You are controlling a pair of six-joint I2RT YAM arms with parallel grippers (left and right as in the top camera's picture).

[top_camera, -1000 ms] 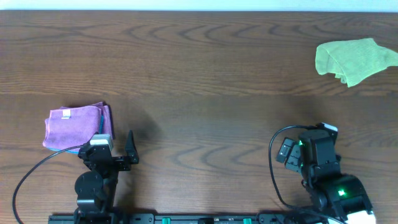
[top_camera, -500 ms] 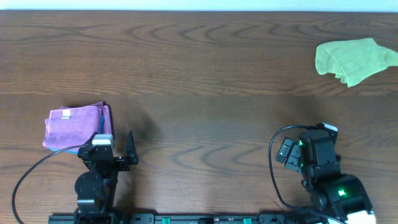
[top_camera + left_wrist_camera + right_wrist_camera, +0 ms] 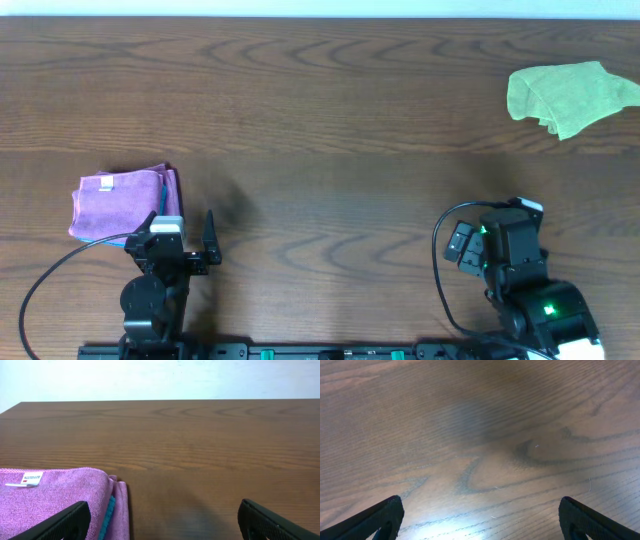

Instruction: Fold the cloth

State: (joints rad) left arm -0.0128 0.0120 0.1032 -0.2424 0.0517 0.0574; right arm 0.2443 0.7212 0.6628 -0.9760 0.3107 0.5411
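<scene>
The purple cloth (image 3: 120, 203) lies folded into a small rectangle at the left of the table, its white tag (image 3: 106, 183) on top. It also shows in the left wrist view (image 3: 55, 497), on top of a blue cloth whose edge (image 3: 106, 516) peeks out. My left gripper (image 3: 185, 240) is open and empty, just in front and to the right of the cloth; its left finger is over the cloth's near edge. My right gripper (image 3: 462, 243) is open and empty over bare wood at the front right; the right wrist view (image 3: 480, 520) shows only table.
A crumpled lime-green cloth (image 3: 568, 94) lies at the far right back. The wooden table (image 3: 330, 150) spans the view. A black cable (image 3: 40, 285) loops by the left arm base, another by the right arm (image 3: 440, 270).
</scene>
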